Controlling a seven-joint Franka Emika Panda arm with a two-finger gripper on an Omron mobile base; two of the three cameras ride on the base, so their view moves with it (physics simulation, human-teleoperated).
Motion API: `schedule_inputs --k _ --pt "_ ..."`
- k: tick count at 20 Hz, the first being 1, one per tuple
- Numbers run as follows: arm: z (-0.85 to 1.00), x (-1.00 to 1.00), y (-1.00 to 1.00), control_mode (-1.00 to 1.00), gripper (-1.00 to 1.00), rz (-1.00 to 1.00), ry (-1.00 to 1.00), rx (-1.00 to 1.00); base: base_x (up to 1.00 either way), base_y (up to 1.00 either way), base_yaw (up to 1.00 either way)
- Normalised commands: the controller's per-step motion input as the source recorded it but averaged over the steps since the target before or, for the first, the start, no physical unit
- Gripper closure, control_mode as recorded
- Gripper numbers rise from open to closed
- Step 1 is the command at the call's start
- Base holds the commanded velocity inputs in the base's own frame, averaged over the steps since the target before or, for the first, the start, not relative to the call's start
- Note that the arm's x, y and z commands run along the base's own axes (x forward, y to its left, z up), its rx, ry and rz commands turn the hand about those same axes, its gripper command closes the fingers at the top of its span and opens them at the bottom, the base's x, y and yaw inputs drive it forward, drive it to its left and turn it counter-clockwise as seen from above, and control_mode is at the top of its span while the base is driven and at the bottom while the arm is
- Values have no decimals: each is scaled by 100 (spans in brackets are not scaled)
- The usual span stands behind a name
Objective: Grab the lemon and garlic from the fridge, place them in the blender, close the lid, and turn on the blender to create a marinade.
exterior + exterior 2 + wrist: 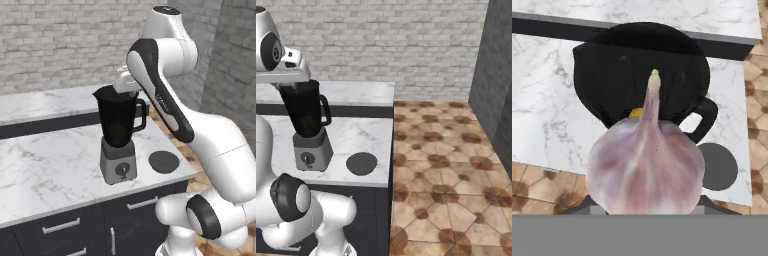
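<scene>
Hanging over blender (641, 75) mouth, garlic bulb (646, 167) sat between gripper (646, 207) jaws, seemingly clamped at fat base. Judged light, papery, bruisable, stem useless for holding. Lemon (636, 113) already inside jar; lid (718, 166) lay right, on counter (547, 125).

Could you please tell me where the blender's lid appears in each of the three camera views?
Left base view: the lid lies flat on the counter, right of the blender.
Right base view: lid on the counter, right of the blender's base.
Hand view: lid at right, beyond the garlic.
Shared landmark: the blender.
</scene>
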Motion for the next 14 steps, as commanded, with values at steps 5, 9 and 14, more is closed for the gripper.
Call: schedule_inputs --k 5,9,14 --pt "-7 81 33 -100 100 0 2 0 0 0 0" --pt "-44 55 13 -100 100 0 10 0 0 0 0" --pt "-54 46 11 -100 100 0 7 0 0 0 0"
